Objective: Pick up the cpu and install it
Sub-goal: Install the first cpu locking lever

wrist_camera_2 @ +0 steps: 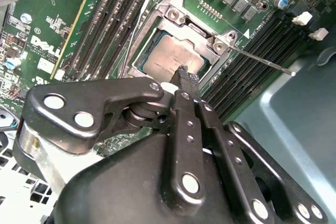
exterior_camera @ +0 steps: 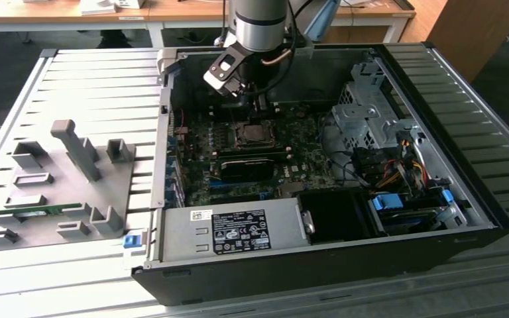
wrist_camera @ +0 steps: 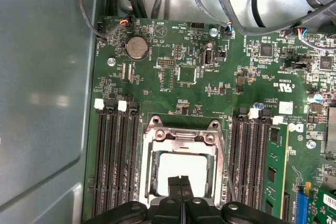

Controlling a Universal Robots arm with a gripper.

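Note:
The cpu [wrist_camera: 181, 167] lies flat inside the open socket frame [wrist_camera: 181, 129] on the green motherboard, its silver top facing up; it also shows in the second wrist view [wrist_camera_2: 168, 59] and in the exterior view [exterior_camera: 254, 132]. My gripper [wrist_camera: 180, 184] hangs straight above it, inside the computer case [exterior_camera: 325, 265]. Its two black fingertips [wrist_camera: 175, 183] are pressed together with nothing between them. In the second wrist view the gripper [wrist_camera_2: 185, 74] covers the near edge of the chip. The socket's thin metal lever [wrist_camera_2: 262, 61] sticks out to the side, unlatched.
Black memory slots [wrist_camera: 115, 156] flank the socket, and the grey case wall [wrist_camera: 42, 77] is close beside them. A power supply [exterior_camera: 232, 232], a drive cage [exterior_camera: 365, 112] and coloured cables [exterior_camera: 396, 165] crowd the case. Outside stands a grey fixture [exterior_camera: 69, 179] holding a green memory stick [exterior_camera: 38, 211].

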